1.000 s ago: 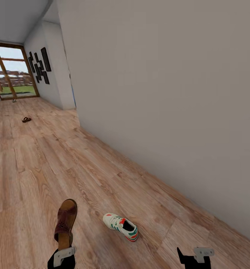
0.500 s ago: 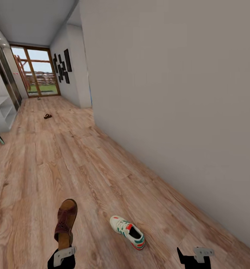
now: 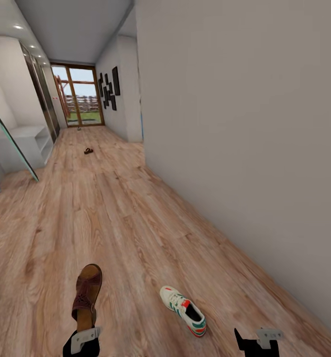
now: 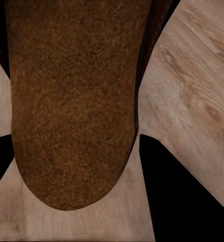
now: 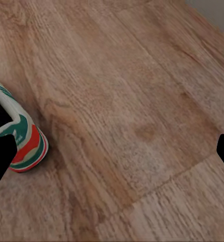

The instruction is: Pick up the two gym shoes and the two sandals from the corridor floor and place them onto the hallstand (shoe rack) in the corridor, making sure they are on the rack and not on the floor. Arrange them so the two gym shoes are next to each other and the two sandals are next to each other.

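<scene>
Transit, by the look of it, with one shoe in hand and the rack to be reached.

Floor [image 3: 136,213] running from 6 towards 11 o'clock, bare planks between robot and far end. Wall [image 3: 245,148] along the whole 1-to-4 o'clock side, close by; little room to swing that way.

Low white unit [image 3: 27,146] at 10 o'clock, open shelf visible, possibly the rack, though too far off to tell for sure. Slanted teal poles [image 3: 12,144] just in front of it, likely in the way of a direct approach. Glazed door [image 3: 81,101] at 11 o'clock, black wall panels [image 3: 108,89] beside it.

Near sandal [image 3: 87,292] at 7 o'clock, clamped by its heel end in the left gripper [image 3: 84,333], tan footbed between the fingers in the left wrist view, clear of the planks. Sneaker [image 3: 183,310] at 5 o'clock, lying on the floor, well apart from the wall. Right gripper [image 3: 257,339] spread wide and carrying nothing, sneaker heel just beside one finger in the right wrist view. Far sandal [image 3: 88,150] small at 11 o'clock, on the floor.

Next, probably: lowering and closing on the sneaker, or driving on towards 10 o'clock around the poles.
</scene>
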Controlling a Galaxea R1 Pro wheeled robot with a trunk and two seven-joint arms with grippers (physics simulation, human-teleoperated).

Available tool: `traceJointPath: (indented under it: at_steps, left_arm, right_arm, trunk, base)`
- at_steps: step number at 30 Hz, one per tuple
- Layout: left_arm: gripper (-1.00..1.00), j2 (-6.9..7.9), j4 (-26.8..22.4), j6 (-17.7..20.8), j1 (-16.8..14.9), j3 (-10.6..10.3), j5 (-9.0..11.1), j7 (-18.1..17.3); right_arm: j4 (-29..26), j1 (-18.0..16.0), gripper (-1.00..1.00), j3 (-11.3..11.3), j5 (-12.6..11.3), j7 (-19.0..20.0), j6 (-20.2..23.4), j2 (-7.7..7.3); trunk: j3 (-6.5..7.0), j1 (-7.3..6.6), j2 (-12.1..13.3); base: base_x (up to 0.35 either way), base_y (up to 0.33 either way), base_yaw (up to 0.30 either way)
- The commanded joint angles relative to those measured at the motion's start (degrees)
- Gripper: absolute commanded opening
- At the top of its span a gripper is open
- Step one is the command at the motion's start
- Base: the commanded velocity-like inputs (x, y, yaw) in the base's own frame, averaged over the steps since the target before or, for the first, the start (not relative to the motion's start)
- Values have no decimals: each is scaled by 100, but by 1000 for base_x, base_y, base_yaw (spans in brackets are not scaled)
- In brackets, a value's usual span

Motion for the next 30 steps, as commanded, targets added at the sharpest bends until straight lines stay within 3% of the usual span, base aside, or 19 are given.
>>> traceJointPath:
  at_steps: [1,7,17,30]
  left_arm:
    - [-100,7,1,-16,-6,-47,-7,61]
    - [-100,7,-4,-16,-5,-49,-7,61]
    - [-100,7,-12,-16,-6,-47,-7,61]
    - [-100,7,-13,-16,1,-50,-7,61]
  right_arm:
    - [1,-2,100,-33,15,49,-17,4]
    - [1,-2,100,-33,15,49,-17,4]
    - [0,-2,100,-33,15,49,-18,4]
    - [-7,-2,100,-33,19,58,-21,4]
  trunk:
    - [-5,-1,-2]
    - [-5,-1,-2]
    - [-5,-1,-2]
    - [-5,-1,-2]
  base:
    - [0,0,277]
    - [-19,-37,277]
    - [-117,-213,268]
    - [-13,-51,40]
